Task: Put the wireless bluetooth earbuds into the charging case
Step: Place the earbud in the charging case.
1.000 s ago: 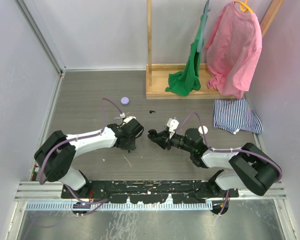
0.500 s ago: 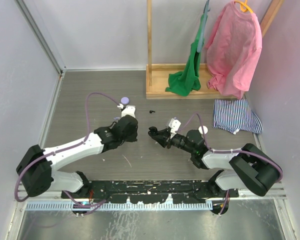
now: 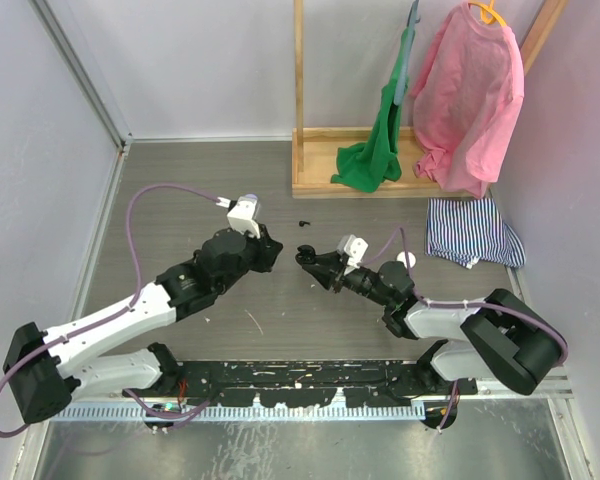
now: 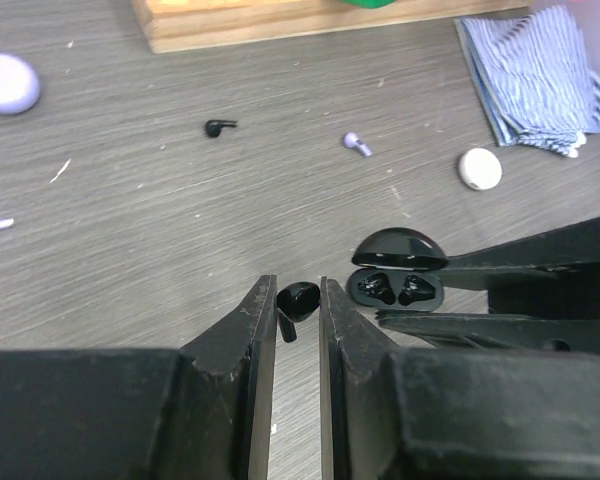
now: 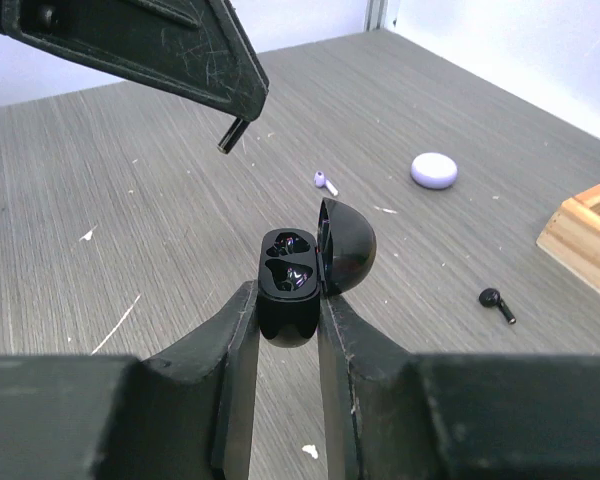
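We hold black earbud [image 4: 299,298] in clamped left pincer [image 4: 298,287], open case [image 5: 289,268] in clamped right pincer [image 5: 287,303]; centre above case, lower gently.

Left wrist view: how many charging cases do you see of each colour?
Lilac case: 1
White case: 1
Black case, lid open: 1
Total: 3
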`<state>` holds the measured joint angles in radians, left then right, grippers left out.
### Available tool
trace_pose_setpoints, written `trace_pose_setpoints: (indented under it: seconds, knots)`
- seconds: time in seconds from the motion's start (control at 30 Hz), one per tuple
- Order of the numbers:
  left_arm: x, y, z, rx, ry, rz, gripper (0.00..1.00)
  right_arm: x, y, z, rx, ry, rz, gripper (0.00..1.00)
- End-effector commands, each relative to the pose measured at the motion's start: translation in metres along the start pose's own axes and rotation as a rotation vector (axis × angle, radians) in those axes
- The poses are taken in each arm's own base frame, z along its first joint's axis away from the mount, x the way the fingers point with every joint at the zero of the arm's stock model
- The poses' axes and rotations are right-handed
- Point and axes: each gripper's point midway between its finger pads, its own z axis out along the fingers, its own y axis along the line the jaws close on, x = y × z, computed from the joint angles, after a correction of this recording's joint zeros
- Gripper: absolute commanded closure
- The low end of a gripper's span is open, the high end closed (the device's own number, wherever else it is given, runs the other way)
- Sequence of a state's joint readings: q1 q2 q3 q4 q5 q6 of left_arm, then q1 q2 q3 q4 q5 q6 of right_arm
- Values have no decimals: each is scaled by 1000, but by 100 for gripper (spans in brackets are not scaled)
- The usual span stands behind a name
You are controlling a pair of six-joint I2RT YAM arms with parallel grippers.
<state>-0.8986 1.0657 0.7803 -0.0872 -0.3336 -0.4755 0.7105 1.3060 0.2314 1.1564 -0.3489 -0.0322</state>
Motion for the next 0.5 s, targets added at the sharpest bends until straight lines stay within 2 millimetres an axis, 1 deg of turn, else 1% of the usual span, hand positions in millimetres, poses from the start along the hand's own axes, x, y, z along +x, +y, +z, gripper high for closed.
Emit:
trace_pose_setpoints:
  seconds: [0.0, 0.2, 0.37, 0.47]
  knots:
    - [-34, -32, -10, 150, -130, -16, 94, -43, -2, 2, 11, -152, -59, 94]
    - [-48, -53, -18, 267, -202, -19, 94, -58, 1, 0, 2, -196, -64, 94]
    - [-51, -73, -22, 366, -237, 7, 94, -69, 5, -2, -12, -232, -51, 95]
    - [-52, -81, -23, 410, -257, 14, 94, -73, 7, -4, -18, -248, -47, 94]
